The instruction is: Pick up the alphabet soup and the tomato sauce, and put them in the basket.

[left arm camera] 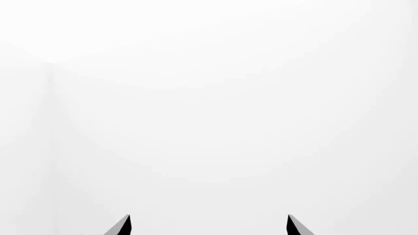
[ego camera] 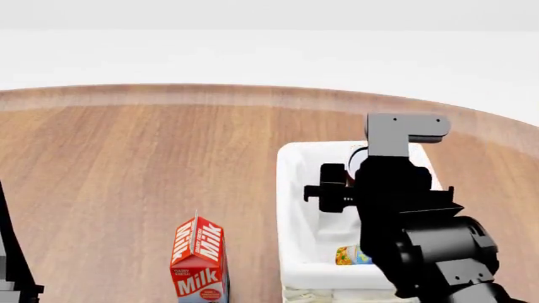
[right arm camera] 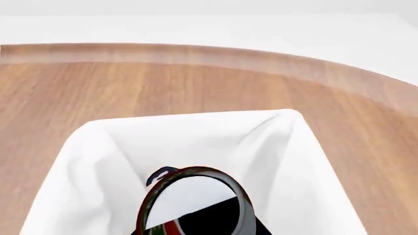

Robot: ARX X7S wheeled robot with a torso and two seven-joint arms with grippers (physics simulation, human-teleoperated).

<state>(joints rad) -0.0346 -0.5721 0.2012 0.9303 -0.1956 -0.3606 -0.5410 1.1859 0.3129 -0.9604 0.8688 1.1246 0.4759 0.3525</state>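
Jaws (right arm's) grip tomato sauce (right arm camera: 193, 203) over basket (right arm camera: 85, 142).

Head view: basket (ego camera: 295, 208) sits on the table (ego camera: 126, 164) right of centre, with the milk carton (ego camera: 199, 262) standing upright just left of its near end. Soup can (ego camera: 352, 255) lies inside the basket at the near end; right arm (ego camera: 404, 214) hangs over the basket interior and hides much of it. Right wrist view: sauce can (right arm camera: 193, 205) is over the basket's inside, far basket wall behind it, table edge beyond; in the head view, left arm (ego camera: 12, 265) sits at the far left edge, well apart.
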